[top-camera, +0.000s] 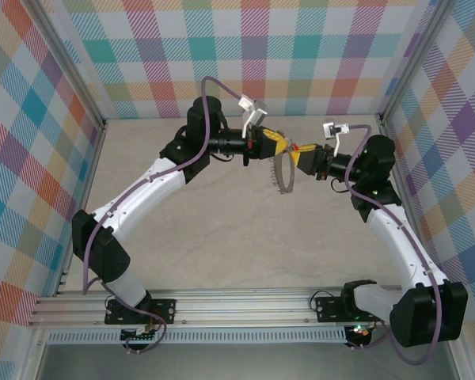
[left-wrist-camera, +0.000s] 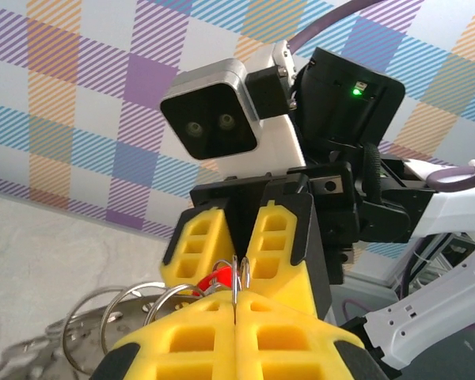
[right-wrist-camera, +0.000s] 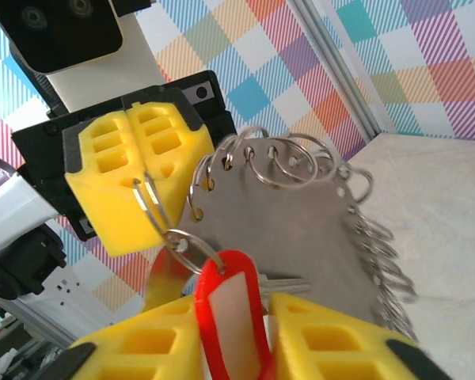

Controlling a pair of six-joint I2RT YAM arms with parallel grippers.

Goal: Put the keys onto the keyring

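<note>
Hanging clear of the table (top-camera: 222, 237), the keyring (right-wrist-camera: 301, 229) is held by one rim loop clenched in the left gripper (right-wrist-camera: 140, 178), while the right gripper (left-wrist-camera: 239, 241) grasps the red-headed key (right-wrist-camera: 228, 301) just beside the keyring's rim, touching a small loop there.

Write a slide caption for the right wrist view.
Right gripper holds the red-headed key at the loop-fringed keyring pinched in the left gripper.

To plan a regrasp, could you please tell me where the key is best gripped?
I would grip the key by its red head, across its two flat faces, coming from the end away from the keyring: the head is its broadest part, leaving the ringward end free to thread.
</note>
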